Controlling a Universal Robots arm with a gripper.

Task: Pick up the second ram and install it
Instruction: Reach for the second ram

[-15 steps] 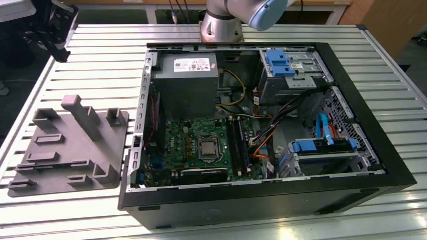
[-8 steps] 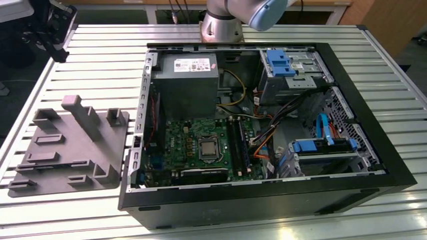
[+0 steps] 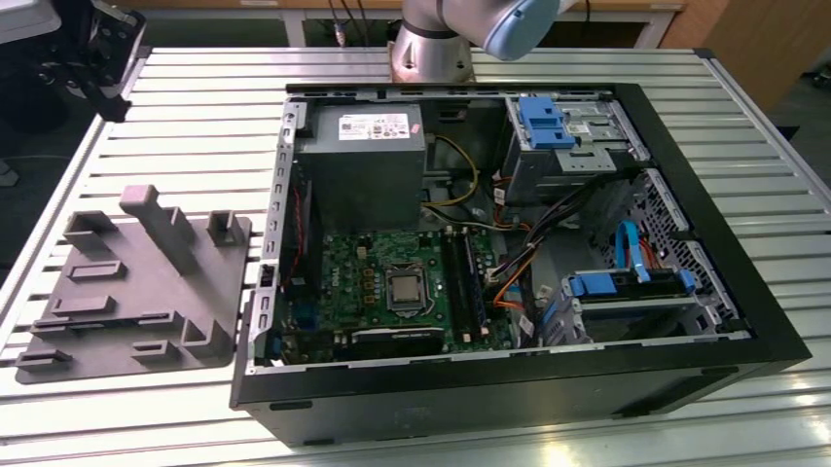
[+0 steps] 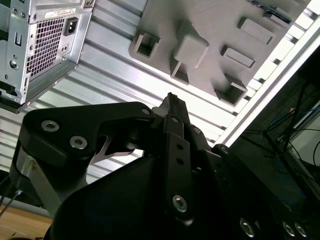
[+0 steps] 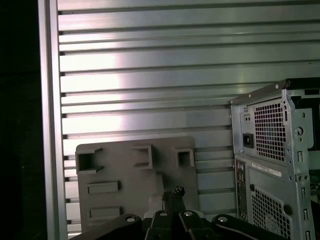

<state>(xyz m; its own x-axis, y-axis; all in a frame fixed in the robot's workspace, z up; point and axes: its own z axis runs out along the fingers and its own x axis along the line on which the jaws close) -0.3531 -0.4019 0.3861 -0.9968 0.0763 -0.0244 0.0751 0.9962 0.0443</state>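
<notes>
My gripper [image 5: 172, 196] hangs high above the slatted table, its fingers [image 4: 171, 107] drawn together with nothing between them. The grey moulded tray [image 5: 135, 175] lies below it and beside the computer case. In the exterior view the tray [image 3: 130, 282] sits at the left of the open case [image 3: 520, 243]. A thin dark stick, the second ram [image 4: 271, 12], lies in a slot at the tray's far edge in the second wrist view; in the exterior view it is a dark line [image 3: 115, 320] near the tray's front. The black memory slots [image 3: 462, 282] run along the motherboard [image 3: 389, 282].
The case's rear panel with power socket and vents [image 5: 272, 150] stands close to the tray. Pale posts [image 3: 162, 224] rise from the tray. The arm's base [image 3: 435, 44] is at the table's back edge. Cables, blue drive bays [image 3: 630, 287] and the power supply [image 3: 364, 156] crowd the case.
</notes>
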